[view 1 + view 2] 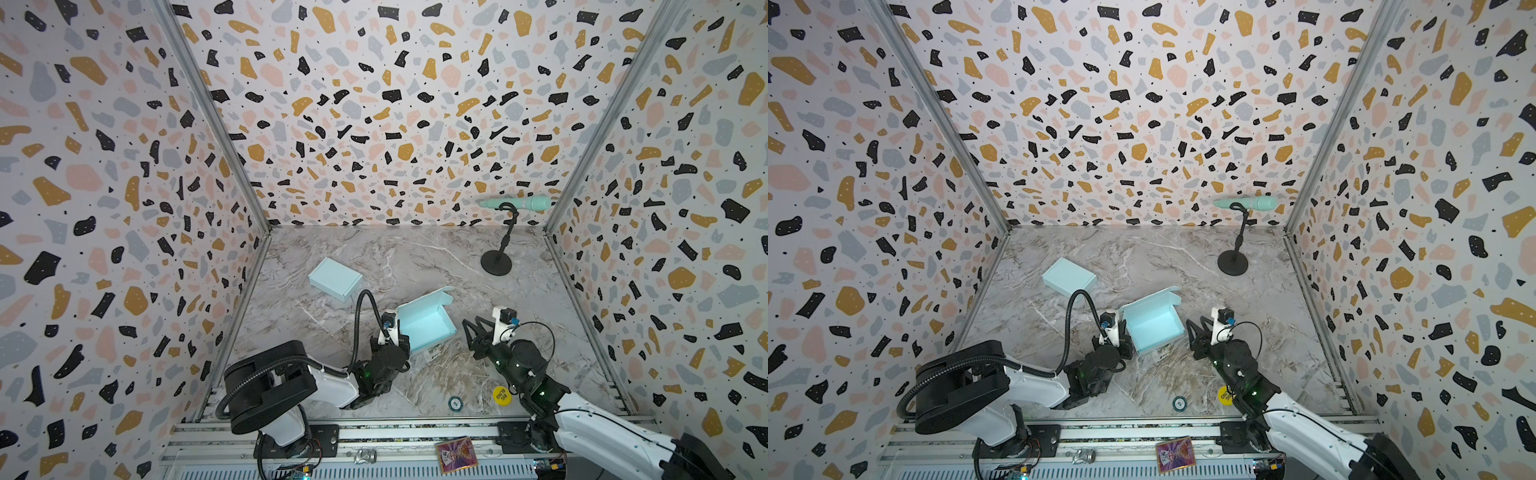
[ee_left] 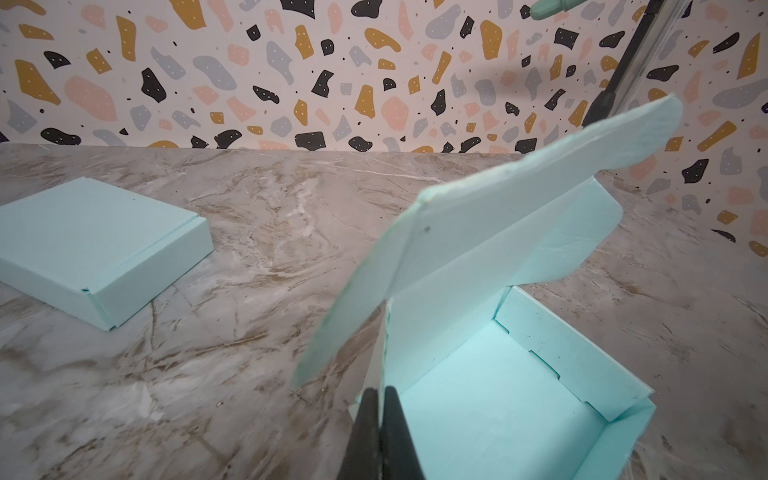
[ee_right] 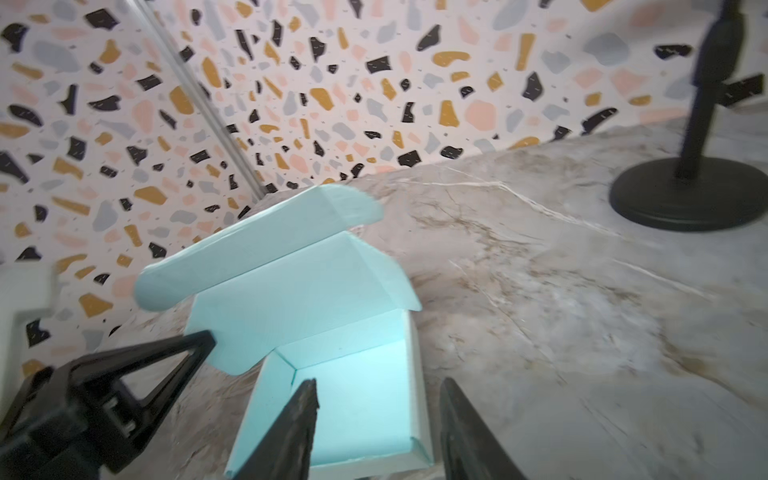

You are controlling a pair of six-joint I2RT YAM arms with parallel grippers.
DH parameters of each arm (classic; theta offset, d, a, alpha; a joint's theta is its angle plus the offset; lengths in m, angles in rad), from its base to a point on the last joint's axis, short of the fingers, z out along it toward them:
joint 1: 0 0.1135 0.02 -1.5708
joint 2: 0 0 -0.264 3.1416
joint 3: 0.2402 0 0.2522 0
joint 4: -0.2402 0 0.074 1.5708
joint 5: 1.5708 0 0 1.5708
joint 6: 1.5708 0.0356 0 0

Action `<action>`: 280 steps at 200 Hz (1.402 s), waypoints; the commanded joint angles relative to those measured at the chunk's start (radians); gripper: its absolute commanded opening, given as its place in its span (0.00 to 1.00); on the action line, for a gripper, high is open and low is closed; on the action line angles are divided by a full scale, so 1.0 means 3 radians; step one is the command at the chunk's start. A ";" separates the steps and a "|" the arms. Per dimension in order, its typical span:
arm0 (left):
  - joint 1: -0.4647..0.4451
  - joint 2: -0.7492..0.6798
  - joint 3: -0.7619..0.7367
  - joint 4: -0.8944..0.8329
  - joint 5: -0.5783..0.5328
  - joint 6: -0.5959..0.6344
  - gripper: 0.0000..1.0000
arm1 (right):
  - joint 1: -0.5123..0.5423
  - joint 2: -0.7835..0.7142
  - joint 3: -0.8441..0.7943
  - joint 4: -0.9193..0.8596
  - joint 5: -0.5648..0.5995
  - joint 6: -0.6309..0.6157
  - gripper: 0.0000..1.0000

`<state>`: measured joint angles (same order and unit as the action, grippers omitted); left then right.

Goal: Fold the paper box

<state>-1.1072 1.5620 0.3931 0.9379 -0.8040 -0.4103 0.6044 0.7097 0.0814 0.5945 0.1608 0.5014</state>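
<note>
The pale turquoise paper box (image 1: 430, 326) (image 1: 1154, 326) lies open near the middle of the marble table, its lid (image 1: 424, 301) standing up at the back. My left gripper (image 1: 400, 337) (image 1: 1124, 337) is shut on the lid's left side flap near the box's back left corner. In the left wrist view the dark fingers (image 2: 371, 411) pinch that flap (image 2: 384, 345) beside the tray floor (image 2: 490, 399). My right gripper (image 1: 473, 330) (image 1: 1198, 330) hangs open just right of the box, apart from it. The right wrist view shows its jaws (image 3: 379, 388) spread, with the tray (image 3: 357, 374) beyond them.
A second turquoise box (image 1: 335, 277) (image 2: 95, 249), closed, lies at the back left. A black microphone stand (image 1: 496, 262) (image 3: 685, 195) with a green microphone (image 1: 517, 203) stands at the back right. A yellow chip (image 1: 501, 395) and a teal chip (image 1: 455, 402) lie near the front edge.
</note>
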 commanded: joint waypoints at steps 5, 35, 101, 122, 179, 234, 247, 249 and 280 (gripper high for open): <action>-0.0016 0.0039 0.0100 -0.0043 0.0077 0.0120 0.00 | -0.0855 0.0144 0.0144 -0.0336 -0.0720 0.0322 0.49; -0.0016 0.0052 0.0136 -0.0053 0.0133 0.0175 0.00 | -0.1230 0.1105 0.0770 -0.0306 -0.1142 -0.0093 0.48; -0.0011 -0.0026 0.0212 -0.0161 0.0226 0.0305 0.00 | -0.0997 0.2237 0.1366 -0.0046 -0.1393 -0.0367 0.39; -0.0006 -0.0027 0.0256 -0.0239 0.0220 0.0289 0.00 | -0.0842 0.2192 0.1296 -0.0048 -0.1330 -0.0313 0.37; 0.0040 0.0015 0.0386 -0.0446 0.0211 0.0118 0.00 | -0.0548 0.2009 0.1045 -0.0090 -0.1144 -0.0120 0.30; 0.0050 0.0065 0.0469 -0.0393 0.0347 -0.0091 0.00 | -0.0179 0.1937 0.0934 0.0022 -0.0903 -0.0064 0.29; 0.0049 0.0088 0.0464 -0.0353 0.0364 -0.0144 0.00 | -0.0123 0.1950 0.0956 0.0010 -0.0860 -0.0078 0.29; 0.0050 0.0090 0.0460 -0.0345 0.0364 -0.0152 0.00 | -0.0120 0.1947 0.0952 0.0021 -0.0856 -0.0080 0.29; 0.0050 0.0164 0.0351 -0.0147 0.0369 -0.0227 0.00 | 0.0036 0.1981 0.0966 0.0007 -0.0722 -0.0113 0.29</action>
<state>-1.0817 1.5826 0.4927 0.8066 -0.7513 -0.4435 0.5594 1.3052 0.3599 0.5781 -0.0437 0.4728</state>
